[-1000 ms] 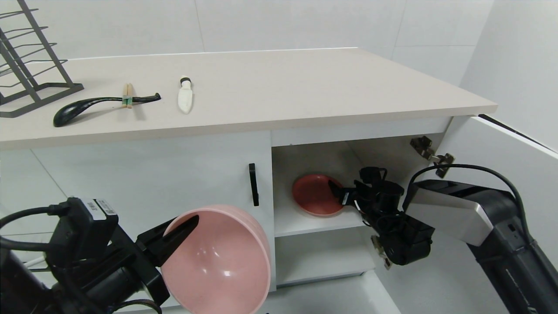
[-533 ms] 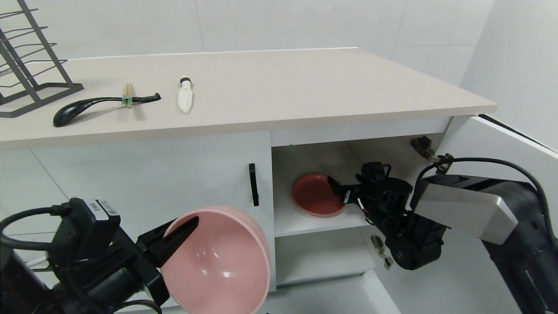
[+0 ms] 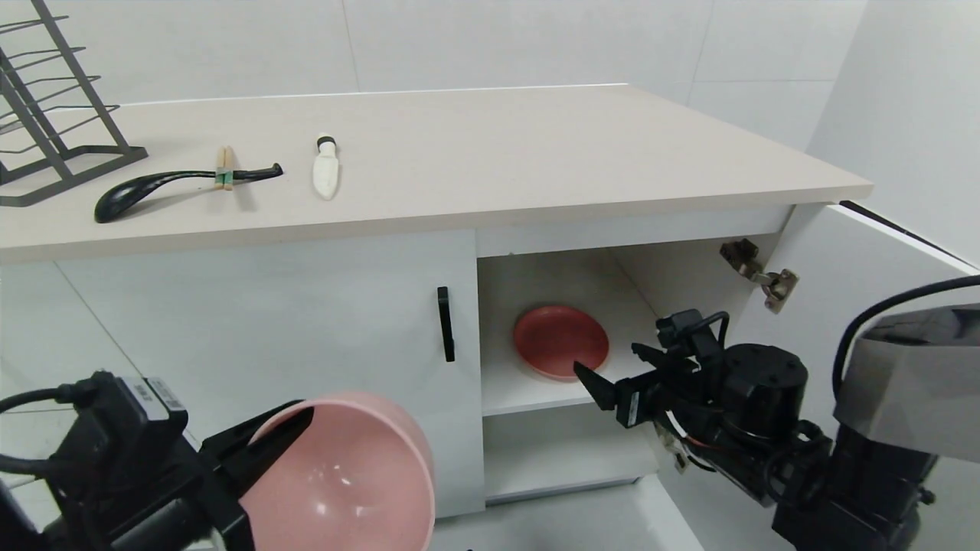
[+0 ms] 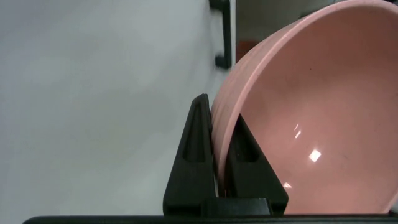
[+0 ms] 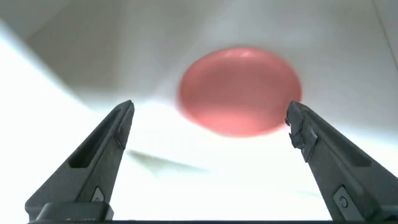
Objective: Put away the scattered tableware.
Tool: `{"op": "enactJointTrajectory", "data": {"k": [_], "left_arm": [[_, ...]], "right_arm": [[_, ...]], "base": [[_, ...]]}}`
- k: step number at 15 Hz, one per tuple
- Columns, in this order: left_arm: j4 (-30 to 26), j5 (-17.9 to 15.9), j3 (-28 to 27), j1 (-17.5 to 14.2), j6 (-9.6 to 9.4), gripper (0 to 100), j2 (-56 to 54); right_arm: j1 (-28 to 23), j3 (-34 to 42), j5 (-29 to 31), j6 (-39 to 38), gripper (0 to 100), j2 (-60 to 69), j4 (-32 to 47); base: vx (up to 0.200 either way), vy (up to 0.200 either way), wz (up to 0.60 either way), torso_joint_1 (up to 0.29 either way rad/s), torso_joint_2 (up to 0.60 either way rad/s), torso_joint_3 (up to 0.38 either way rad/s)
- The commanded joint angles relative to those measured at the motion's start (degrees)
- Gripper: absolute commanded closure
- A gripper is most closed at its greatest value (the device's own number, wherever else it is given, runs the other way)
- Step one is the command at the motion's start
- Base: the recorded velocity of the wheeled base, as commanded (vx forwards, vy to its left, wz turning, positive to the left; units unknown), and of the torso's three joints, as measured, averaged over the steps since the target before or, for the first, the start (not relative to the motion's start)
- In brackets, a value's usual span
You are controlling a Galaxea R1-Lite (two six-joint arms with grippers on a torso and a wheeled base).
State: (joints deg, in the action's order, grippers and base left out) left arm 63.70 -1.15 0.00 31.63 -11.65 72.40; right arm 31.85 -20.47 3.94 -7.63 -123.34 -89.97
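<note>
Backing out of the cabinet, the right gripper (image 3: 612, 363) now hangs in front of the upper shelf (image 3: 536, 394), its jaws spread wide and holding nothing. The left arm has sunk lower and toward the robot's left with its load. The left gripper (image 3: 295, 419) is clamped on the rim of the pink bowl (image 3: 344, 490), one finger inside the wall and one outside. The bowl is deep, round and glossy, with faint ribbing on its outer wall in the left wrist view, and it is tipped so its mouth faces the camera. It hangs low, in front of the closed door (image 3: 268, 329) with the black bar handle (image 3: 445, 324).

A shallow red plate (image 3: 560, 341), round and matte, lies flat on the upper shelf, apart from the gripper's tips. Bare white shelf surrounds it, and a lower shelf sits beneath. The right-hand door (image 3: 865, 260) stands swung open on metal hinges (image 3: 758, 275).

On the smooth beige countertop (image 3: 475, 153) lie a black ladle (image 3: 145, 187), a short wooden piece (image 3: 223, 168) across its handle and a white utensil (image 3: 325, 168), near a dark wire rack (image 3: 46, 130).
</note>
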Motion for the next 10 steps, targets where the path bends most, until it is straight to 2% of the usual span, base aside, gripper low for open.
{"op": "enactJointTrajectory", "data": {"k": [1,2,3,6,9,10], "left_arm": [[-13.1,0.0,0.0,0.1,-3.11,100,-12.2],[-16.1,0.1,-0.3,0.2,-5.13,100,-13.6],[-16.4,0.1,-1.0,0.2,-5.66,100,-13.6],[-16.4,0.1,-4.2,0.2,-5.22,100,-11.1],[-14.9,0.1,-8.3,0.6,-5.84,100,-3.8],[-10.3,0.0,-9.7,3.7,-6.01,100,1.8]], "right_arm": [[5.0,9.0,2.1,0.0,0,8.2,0.0],[6.1,10.4,2.7,0.0,0,9.8,0.0],[6.7,10.7,2.7,0.0,0,11.5,0.0],[6.6,11.5,2.8,0.1,0,15.2,0.0],[6.3,12.8,2.9,0.6,0,15.7,0.0],[6.3,13.1,2.9,3.4,0,15.5,0.0]], "base": [[0.0,0.0,0.0,0.0,0.0,0.0],[0.0,0.0,0.0,0.0,0.0,0.0],[0.0,0.0,0.0,0.0,0.0,0.0],[0.0,0.0,0.0,0.0,0.0,0.0],[0.0,0.0,0.0,0.0,0.0,0.0],[0.0,0.0,0.0,0.0,0.0,0.0]]}}
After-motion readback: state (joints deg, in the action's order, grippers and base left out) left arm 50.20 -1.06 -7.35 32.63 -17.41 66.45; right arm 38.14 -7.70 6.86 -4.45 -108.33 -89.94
